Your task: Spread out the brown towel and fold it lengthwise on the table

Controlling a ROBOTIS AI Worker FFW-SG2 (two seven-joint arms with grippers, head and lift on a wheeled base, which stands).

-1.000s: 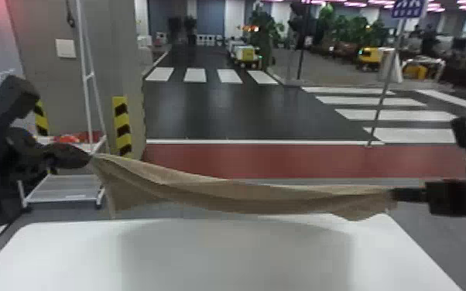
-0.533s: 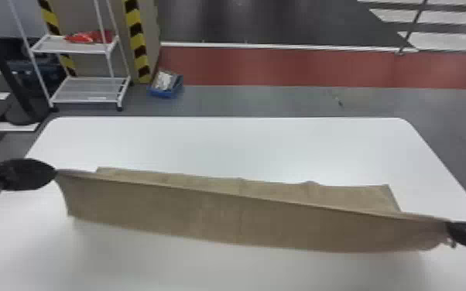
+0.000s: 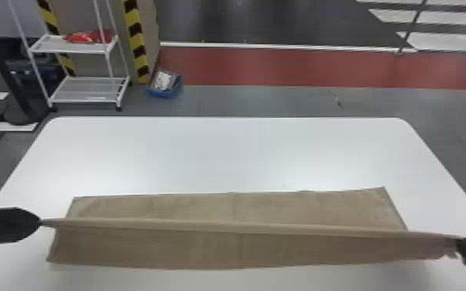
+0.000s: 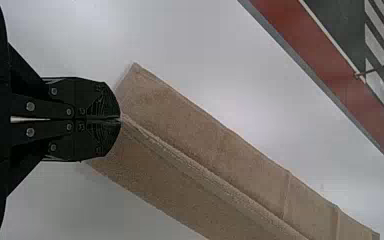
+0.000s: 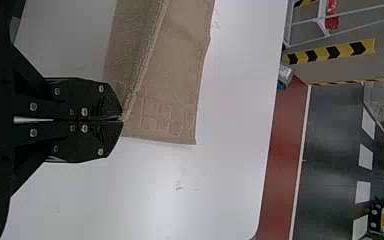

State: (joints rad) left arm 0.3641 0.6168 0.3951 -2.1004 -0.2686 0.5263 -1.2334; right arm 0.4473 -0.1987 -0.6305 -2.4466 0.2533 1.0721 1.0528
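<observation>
Towel point(image 3: 213, 247), brown, spans the near part of the white table point(image 3: 224, 154) in the head view, its raised ridge stretched between left gripper point(image 3: 41, 223) and right gripper point(image 3: 457, 241); more far-side cloth shows than before. Left wrist view: left gripper point(image 4: 120, 118) pinched shut on one corner. Right wrist view: right gripper point(image 5: 123, 119) likewise.

brown towel point(image 3: 220, 249) — squares near one end, white table point(image 3: 224, 154), red floor strip point(image 3: 263, 67), blue bin point(image 3: 162, 93), black-and-yellow pillar stripes point(image 3: 137, 40)
</observation>
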